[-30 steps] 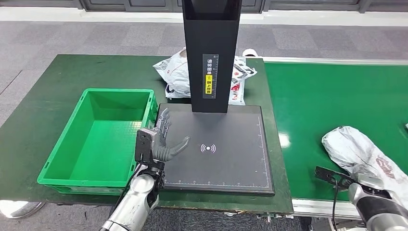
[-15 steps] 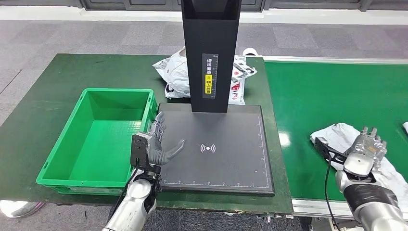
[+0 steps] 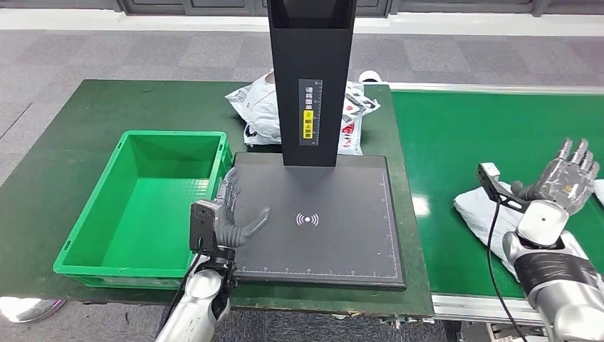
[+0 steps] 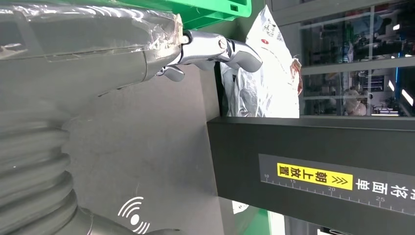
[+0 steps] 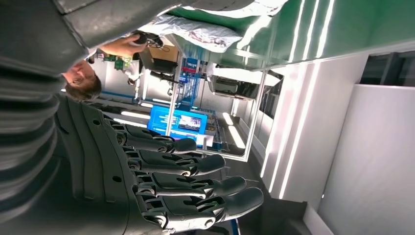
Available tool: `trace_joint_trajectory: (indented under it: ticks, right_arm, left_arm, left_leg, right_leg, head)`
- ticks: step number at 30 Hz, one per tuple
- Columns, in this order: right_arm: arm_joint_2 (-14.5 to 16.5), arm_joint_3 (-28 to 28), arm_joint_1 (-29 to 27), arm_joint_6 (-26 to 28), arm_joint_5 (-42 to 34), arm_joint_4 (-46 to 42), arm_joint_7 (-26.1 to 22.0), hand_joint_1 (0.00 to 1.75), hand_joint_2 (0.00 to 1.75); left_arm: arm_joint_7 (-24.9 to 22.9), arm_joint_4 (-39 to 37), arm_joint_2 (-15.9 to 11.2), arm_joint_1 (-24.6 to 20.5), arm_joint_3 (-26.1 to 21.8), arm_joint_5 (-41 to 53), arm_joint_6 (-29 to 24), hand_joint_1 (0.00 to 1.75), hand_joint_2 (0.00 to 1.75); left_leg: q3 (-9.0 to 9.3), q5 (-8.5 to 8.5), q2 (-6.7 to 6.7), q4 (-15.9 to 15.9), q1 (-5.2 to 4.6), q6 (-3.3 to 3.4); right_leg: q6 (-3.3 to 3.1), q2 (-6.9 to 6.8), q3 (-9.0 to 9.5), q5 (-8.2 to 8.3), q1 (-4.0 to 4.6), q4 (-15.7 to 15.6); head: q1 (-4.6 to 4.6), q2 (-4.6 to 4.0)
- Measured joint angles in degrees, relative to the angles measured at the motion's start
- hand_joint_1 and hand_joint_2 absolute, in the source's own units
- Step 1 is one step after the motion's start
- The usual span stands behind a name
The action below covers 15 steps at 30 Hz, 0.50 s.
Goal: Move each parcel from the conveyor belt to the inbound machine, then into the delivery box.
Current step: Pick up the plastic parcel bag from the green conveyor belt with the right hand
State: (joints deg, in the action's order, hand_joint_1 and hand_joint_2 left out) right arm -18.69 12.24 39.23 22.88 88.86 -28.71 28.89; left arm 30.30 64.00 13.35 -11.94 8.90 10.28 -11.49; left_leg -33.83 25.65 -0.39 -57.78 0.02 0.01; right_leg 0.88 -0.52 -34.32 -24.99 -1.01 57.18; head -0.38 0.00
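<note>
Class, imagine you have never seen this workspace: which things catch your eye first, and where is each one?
A tall black post rises from a dark flat scanner pad in the middle, with a bright green box to its left. On the green belt at the right, the right hand is raised with fingers apart above a white parcel, while the left hand hovers open above the pad's left edge.

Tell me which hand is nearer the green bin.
Left. The left hand hovers just beside the green bin's right wall, over the scanner plate; the right hand is raised above the conveyor belt.
</note>
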Motion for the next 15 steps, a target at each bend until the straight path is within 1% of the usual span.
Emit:
trace_joint_trajectory:
  ticks: [7,15]
  right_arm:
    - [0.1,-0.7,0.0,3.3,1.1,-0.6,-0.1,0.0,1.75]
    - [0.1,-1.2,-0.1,3.9,1.2,-0.8,0.0,0.0,1.75]
  left_arm:
    - [0.0,0.1,0.0,0.0,0.0,0.0,-0.1,0.0,1.75]
    - [0.0,0.1,0.1,0.1,0.0,0.1,-0.1,0.0,1.75]
  left_leg:
    - [-0.01,0.0,0.0,0.0,0.0,0.0]
    - [-0.01,0.0,0.0,0.0,0.0,0.0]
  right_leg:
    - [0.0,0.0,-0.01,0.0,0.0,0.0]
    - [0.0,0.0,-0.02,0.0,0.0,0.0]
  head:
    - [0.01,0.0]
    - [0.01,0.0]
